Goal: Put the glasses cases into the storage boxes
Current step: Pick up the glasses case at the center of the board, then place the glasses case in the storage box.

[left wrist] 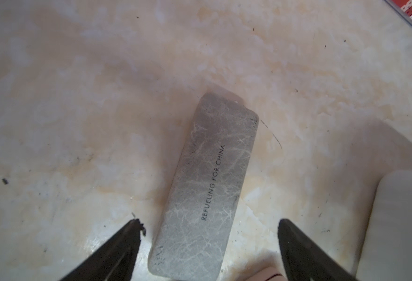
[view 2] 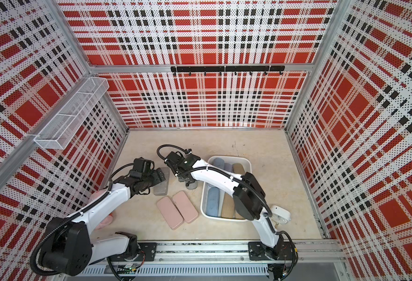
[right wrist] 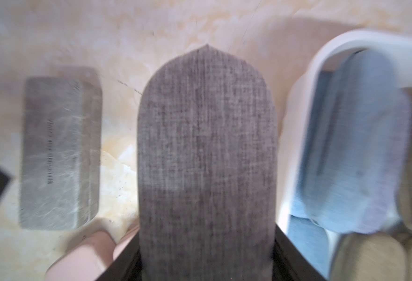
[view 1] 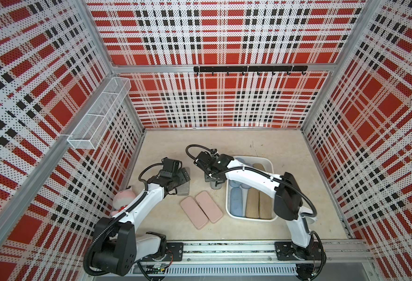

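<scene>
- Grey fabric case [right wrist: 206, 146] fills the right wrist view, clamped in the right pincer [right wrist: 206, 258] just outside the tray, on the side toward the counter's middle.
- Counter [view 1: 273, 141], beige and mottled, carries everything.
- White tray [view 1: 227, 206] sits toward the right edge, holding blue cases [view 1: 236, 205], tan cases [view 1: 252, 204] and a lavender case [view 2: 228, 167].
- Two pink flat cases [view 1: 194, 214] lie touching near the middle, toward the front edge.
- Flat grey case [left wrist: 207, 182] lies toward the left edge. The left pincer [left wrist: 208, 222] is spread wide, straddling one end without touching.
</scene>
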Motion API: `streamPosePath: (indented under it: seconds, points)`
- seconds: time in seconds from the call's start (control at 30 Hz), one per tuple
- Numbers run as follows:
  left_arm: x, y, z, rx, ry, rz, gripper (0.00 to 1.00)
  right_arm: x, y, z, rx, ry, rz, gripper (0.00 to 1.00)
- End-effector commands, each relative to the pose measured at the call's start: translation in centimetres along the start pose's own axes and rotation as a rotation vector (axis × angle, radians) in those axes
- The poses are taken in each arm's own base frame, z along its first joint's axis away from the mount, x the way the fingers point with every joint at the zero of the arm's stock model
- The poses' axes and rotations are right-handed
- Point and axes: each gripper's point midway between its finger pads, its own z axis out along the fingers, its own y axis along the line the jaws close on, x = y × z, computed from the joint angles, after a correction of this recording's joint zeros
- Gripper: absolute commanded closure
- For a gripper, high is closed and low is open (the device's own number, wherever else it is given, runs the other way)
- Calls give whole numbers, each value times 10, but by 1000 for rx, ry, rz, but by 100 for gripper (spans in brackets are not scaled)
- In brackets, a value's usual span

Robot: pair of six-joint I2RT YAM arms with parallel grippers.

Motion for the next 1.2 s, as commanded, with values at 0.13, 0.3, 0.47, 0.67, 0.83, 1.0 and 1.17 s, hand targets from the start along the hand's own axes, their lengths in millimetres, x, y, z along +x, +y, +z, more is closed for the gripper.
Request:
streamPosePath:
  seconds: [0.13, 0.3, 0.47, 0.67, 0.83, 1.0, 1.17]
  points:
    - [-22, -14, -4, 40, -36, 40, 5, -12, -87, -30, 117, -85, 92, 45]
    - [-27, -16, -6, 35, -31, 68, 2, -10, -143, -16, 130, -68, 158, 45]
    - [-28, -17, -7, 39, -31, 87, 2, -6, -184, 10, 141, -26, 212, 44]
    - [-22, -13, 1, 17, -2, 95, 2, -5, -200, 40, 131, 3, 207, 44]
    - [-20, -8, 5, -12, 2, 94, 1, -6, -193, 60, 123, 34, 167, 44]
    - [-19, -3, 7, -36, 0, 97, 1, -9, -185, 73, 105, 53, 148, 44]
    - [-17, 0, 10, -50, 7, 100, 2, -14, -171, 74, 55, 59, 134, 43]
